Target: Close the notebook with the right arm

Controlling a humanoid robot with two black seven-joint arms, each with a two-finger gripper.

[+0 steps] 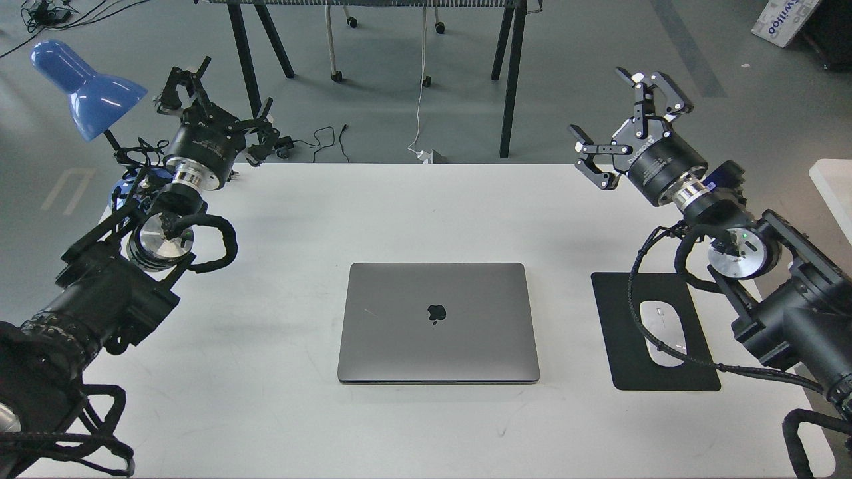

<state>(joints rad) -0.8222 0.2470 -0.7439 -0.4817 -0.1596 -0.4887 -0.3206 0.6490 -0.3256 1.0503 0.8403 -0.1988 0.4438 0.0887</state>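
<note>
Notebook (438, 322) lies lid-down, flat at the centre of your table (399, 199), logo up. Your right arm (732, 233) hangs well off it to the far right, above the mouse pad (616, 332), jaws spread and empty. Left gripper (216, 110) sits far left by the blue lamp (83, 86), jaws spread too.

Space-grey notebook (438, 322) with black logo, white table (266, 399), black mouse pad (619, 359), blue lamp (86, 86).

We are seeing the white desk (279, 279) carrying a closed notebook (438, 322), a black mouse pad (619, 359), and apparently a white mouse (660, 332) lying on the pad.
</note>
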